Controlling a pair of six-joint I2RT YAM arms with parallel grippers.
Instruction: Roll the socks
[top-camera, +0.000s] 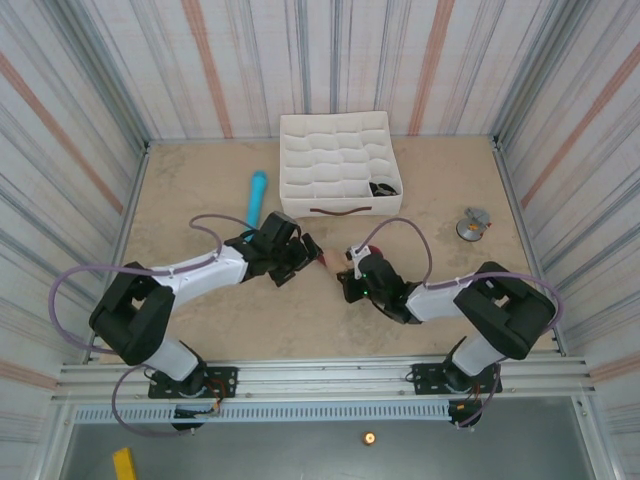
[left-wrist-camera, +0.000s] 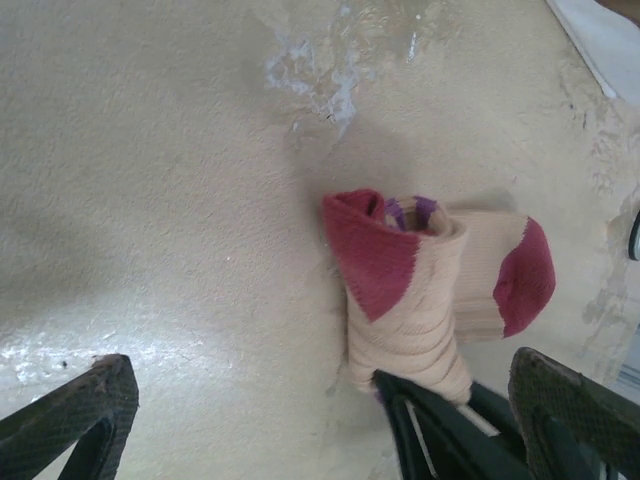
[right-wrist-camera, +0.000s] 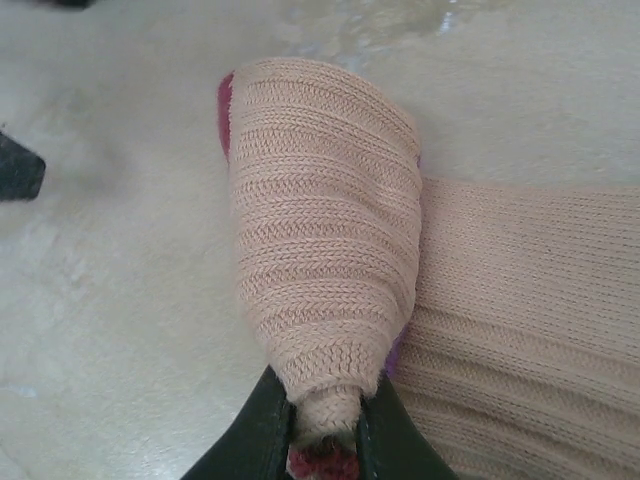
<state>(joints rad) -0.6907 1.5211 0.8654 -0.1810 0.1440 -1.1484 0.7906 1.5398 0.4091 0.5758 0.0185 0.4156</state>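
Observation:
The beige sock (left-wrist-camera: 410, 300) with maroon patches lies rolled into a bundle on the table, its loose tail stretching off to one side (right-wrist-camera: 530, 330). My right gripper (right-wrist-camera: 325, 445) is shut on the narrow end of the roll, and its dark fingers (left-wrist-camera: 430, 430) show under the bundle in the left wrist view. My left gripper (left-wrist-camera: 330, 420) stands wide open, one finger on either side of the roll and touching nothing. From above, the two grippers (top-camera: 305, 250) (top-camera: 342, 275) meet at mid-table with the sock (top-camera: 325, 262) between them. A black sock (top-camera: 383, 187) lies in the organizer.
A white compartment organizer (top-camera: 335, 150) stands at the back centre of the table. A light-blue cylinder (top-camera: 256, 197) lies to its left, close to the left arm. A small grey object (top-camera: 473, 224) sits at the right. Striped walls close in the table.

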